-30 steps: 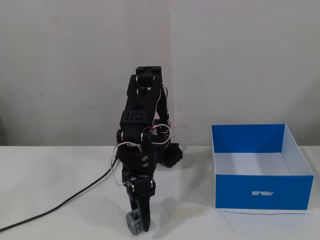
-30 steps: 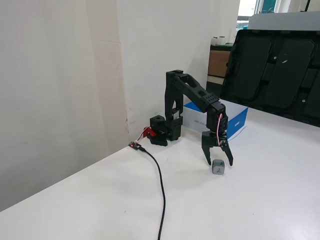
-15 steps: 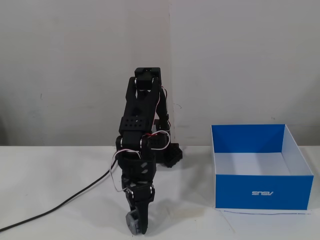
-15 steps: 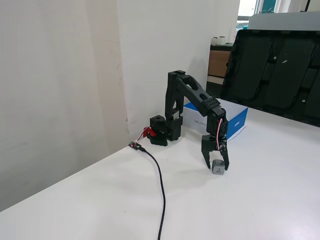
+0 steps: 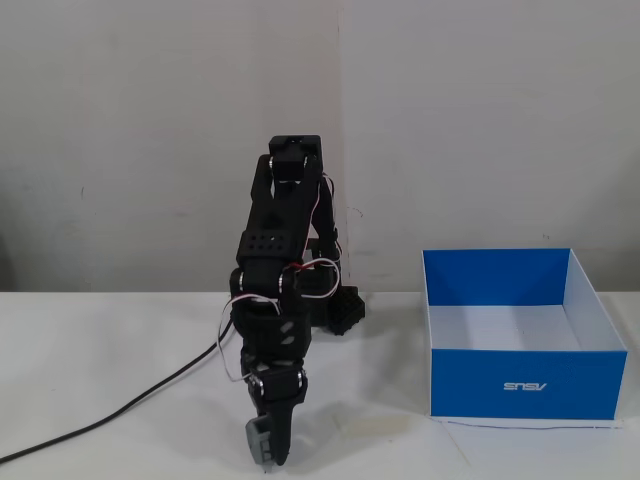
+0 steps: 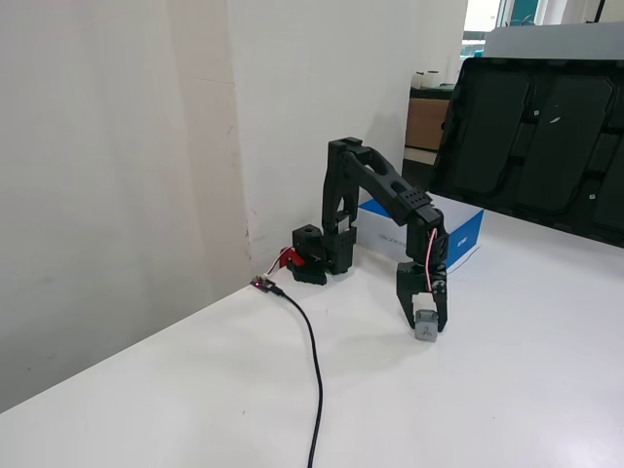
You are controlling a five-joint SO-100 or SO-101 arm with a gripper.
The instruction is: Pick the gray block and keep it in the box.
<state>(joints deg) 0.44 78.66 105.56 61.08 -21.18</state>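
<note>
Since the earlier frames the pincer has narrowed from a wide straddle to a pinch on the gray block, and the arm's lower end has shifted slightly left in the front-facing fixed view. In that fixed view the black arm [image 5: 277, 300] bends forward and down from its base by the wall, and the pincer [image 5: 266, 455] points at the white worktop [image 5: 120, 350] near the bottom edge, with the gray block [image 5: 258, 440] held against its left side. Whether the block touches the worktop cannot be told here. The blue box [image 5: 525, 383] stands well apart to the right, open at the top, its white floor bare and a white logo on its front. A black cable [image 5: 120, 408] runs off to the lower left. In the other fixed view, from the side, the arm [image 6: 375, 190] reaches out from its base, and the pincer [image 6: 424, 327] hangs straight down with its two fingers pressed onto the gray block [image 6: 425, 328], which sits at or just above the worktop [image 6: 487, 390]. The box [image 6: 458, 226] lies behind the arm, near the wall, and the cable [image 6: 314, 361] trails toward the camera.
</note>
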